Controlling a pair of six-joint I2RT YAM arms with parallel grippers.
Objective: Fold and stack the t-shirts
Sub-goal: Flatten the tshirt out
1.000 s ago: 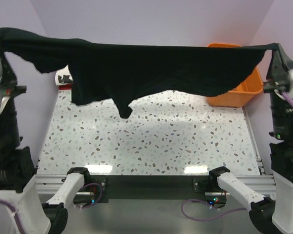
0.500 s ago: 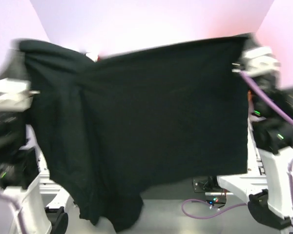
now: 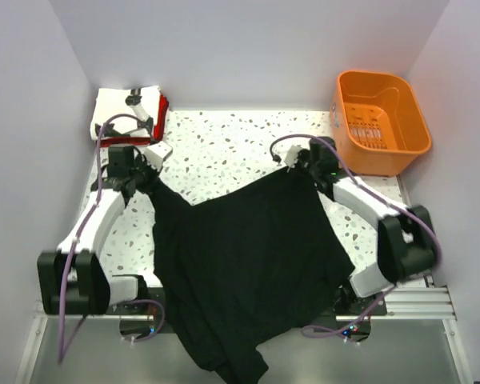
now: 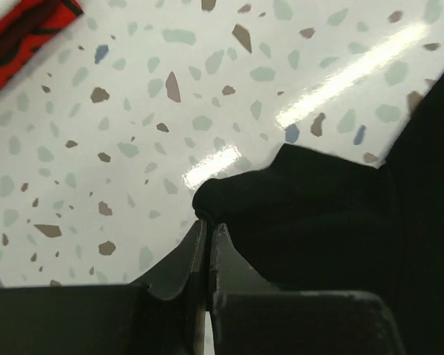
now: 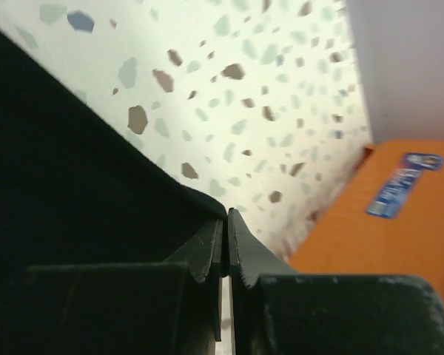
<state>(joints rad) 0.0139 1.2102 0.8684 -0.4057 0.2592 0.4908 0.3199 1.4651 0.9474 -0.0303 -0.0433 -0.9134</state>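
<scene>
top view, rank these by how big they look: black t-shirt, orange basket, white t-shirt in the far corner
1. black t-shirt, by far the largest, spread out
2. orange basket
3. white t-shirt, folded small, clearly the smallest

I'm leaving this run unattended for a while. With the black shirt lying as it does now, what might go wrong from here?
The black t-shirt hangs over the near edge of the table, between the arm bases; once released it may slide off or snag there. It lies skewed, bunched at its left side, so a fold may come out crooked. Both jaws pinch only thin corners, which might slip on a pull.
</scene>
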